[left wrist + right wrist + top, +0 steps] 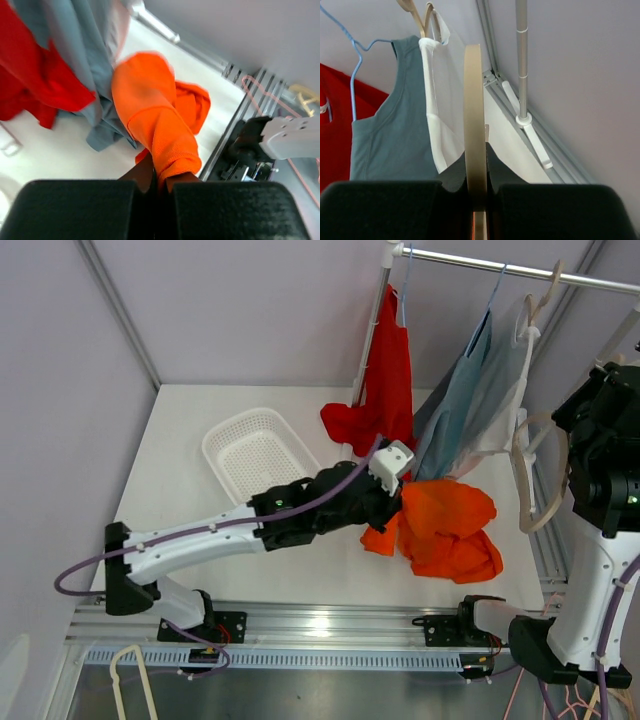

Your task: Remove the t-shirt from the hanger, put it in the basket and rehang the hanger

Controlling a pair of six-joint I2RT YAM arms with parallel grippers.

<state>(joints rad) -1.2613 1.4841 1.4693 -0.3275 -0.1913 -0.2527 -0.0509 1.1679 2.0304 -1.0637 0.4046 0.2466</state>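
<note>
An orange t-shirt (pixel 450 530) is held up crumpled over the white table, right of centre. My left gripper (pixel 397 502) is shut on a fold of it; the left wrist view shows the orange cloth (pixel 160 130) pinched between the black jaws. My right gripper (pixel 590 455) is shut on a bare beige hanger (pixel 535 475), held up at the right, off the rail. In the right wrist view the hanger (pixel 474 115) runs edge-on between the jaws.
A rail (pixel 510 270) at the back carries a red garment (pixel 390 370), a grey-blue garment (pixel 470 390) and a white one (pixel 515 380) on hangers. A white basket (pixel 258 450) sits at the left. Spare hangers (pixel 130 675) lie below the front rail.
</note>
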